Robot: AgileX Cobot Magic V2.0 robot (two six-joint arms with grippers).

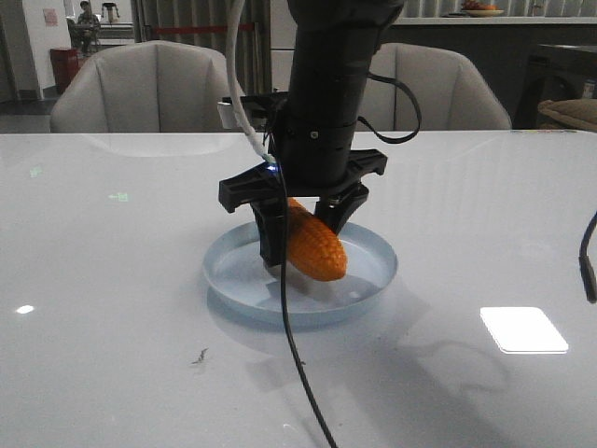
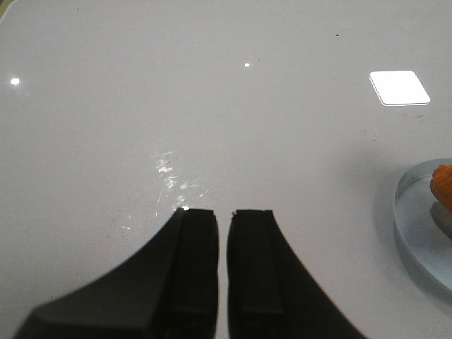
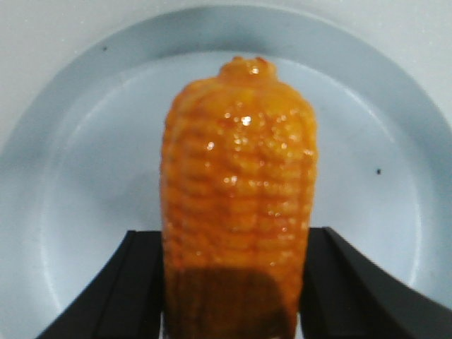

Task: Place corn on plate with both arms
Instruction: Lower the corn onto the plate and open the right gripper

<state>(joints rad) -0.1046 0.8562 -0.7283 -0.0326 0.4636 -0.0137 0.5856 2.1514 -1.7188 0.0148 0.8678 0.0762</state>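
The orange corn (image 1: 312, 245) is gripped across its width by my right gripper (image 1: 303, 229). It hangs tilted, its lower end just above or touching the pale blue plate (image 1: 373, 280); I cannot tell which. In the right wrist view the corn is between the gripper's fingers, with the plate (image 3: 70, 176) below it. My left gripper (image 2: 224, 212) is slightly open and empty over bare table; the plate's rim (image 2: 417, 233) and an end of the corn (image 2: 443, 185) show at that view's edge. The left gripper does not show in the front view.
A black cable (image 1: 298, 355) hangs from the right arm in front of the plate. Another cable (image 1: 588, 257) hangs at the table's right edge. Two pale chairs (image 1: 154, 84) stand behind the table. A small dark speck (image 1: 200, 356) lies near the front.
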